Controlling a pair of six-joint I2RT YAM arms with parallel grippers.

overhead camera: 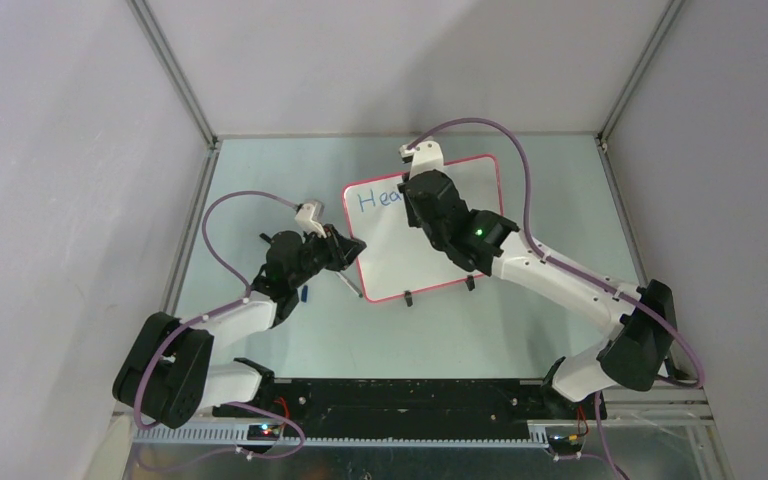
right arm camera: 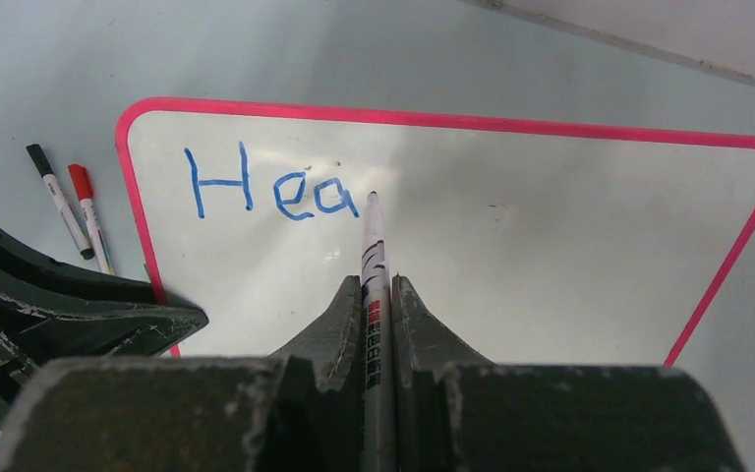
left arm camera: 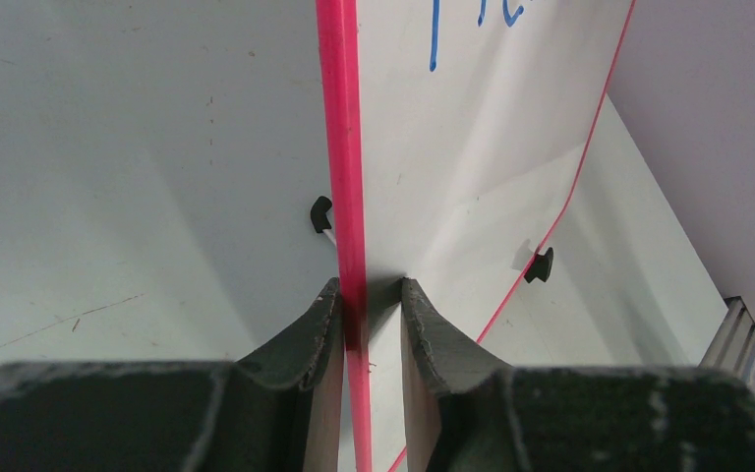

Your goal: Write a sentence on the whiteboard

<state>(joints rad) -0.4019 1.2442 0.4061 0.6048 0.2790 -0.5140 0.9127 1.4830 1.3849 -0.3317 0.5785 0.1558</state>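
Whiteboard [overhead camera: 392, 258] lies on the tabletop [overhead camera: 572, 215], centre field. Left fingers [left arm camera: 319, 324] are clamped on its red frame. Right fingers [right arm camera: 339, 320] are pinched tight around a marker [right arm camera: 373, 241], tip just right of "Hea", the sentence [right arm camera: 273, 187] barely begun. I judge the board light, stiff and glossy, likely to skate, so grip the frame, never the face. Two spare markers [right arm camera: 82, 184] lie beside its edge, off the writing line.

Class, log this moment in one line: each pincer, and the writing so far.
left pincer: shut on whiteboard frame | right pincer: shut on marker, tip at board | writing: "Hea" in blue, unfinished
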